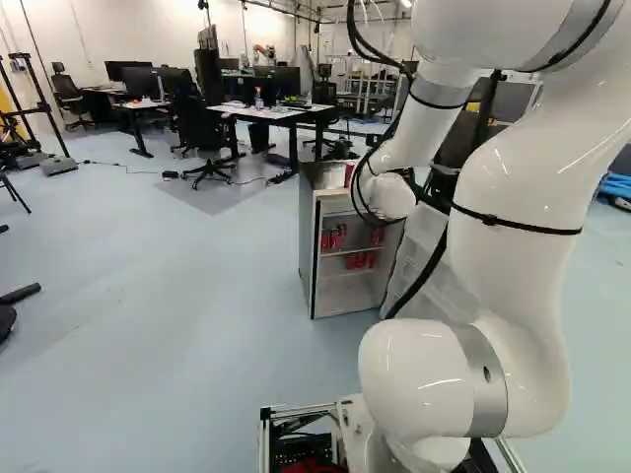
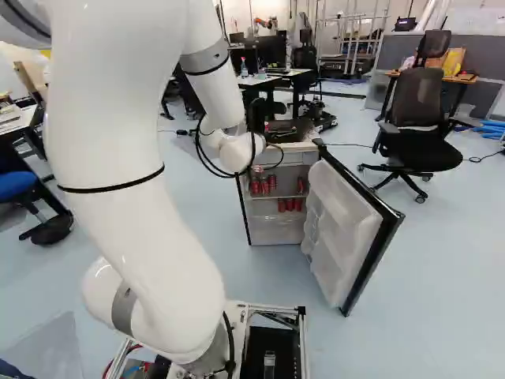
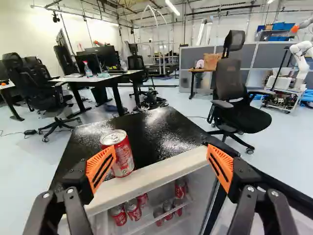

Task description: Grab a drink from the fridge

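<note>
Pale floor (image 1: 177, 296), glossy in patches. On it stands the fridge (image 1: 308, 241), its top (image 3: 156, 139) dark and speckled with glare, edged in white at the front. One red can (image 3: 124, 159) stands upright on that top, near the front edge, ahead of the gripper (image 3: 161, 149) and closer to one finger than the other. More cans (image 2: 264, 185) inside, red, on two levels, below the top's front edge.

Gripper: fingers spread wide, orange pads well apart, no hold on anything.

Door (image 2: 347, 237) swung open, its pale inner side facing the shelves, reaching out beside the opening; partly hidden by the arm (image 1: 513, 256) in the left base view. Black cables (image 2: 207, 158) loop off the arm near its wrist.

Beyond the fridge: a desk (image 3: 115, 77) bearing monitors (image 3: 100, 58) and a spray bottle (image 3: 88, 69); a black office chair (image 3: 234, 98) past the door side; grey partitions (image 3: 249, 55) farther back. Another robot (image 3: 299, 51), white, stands well apart, near blue material on the floor.
</note>
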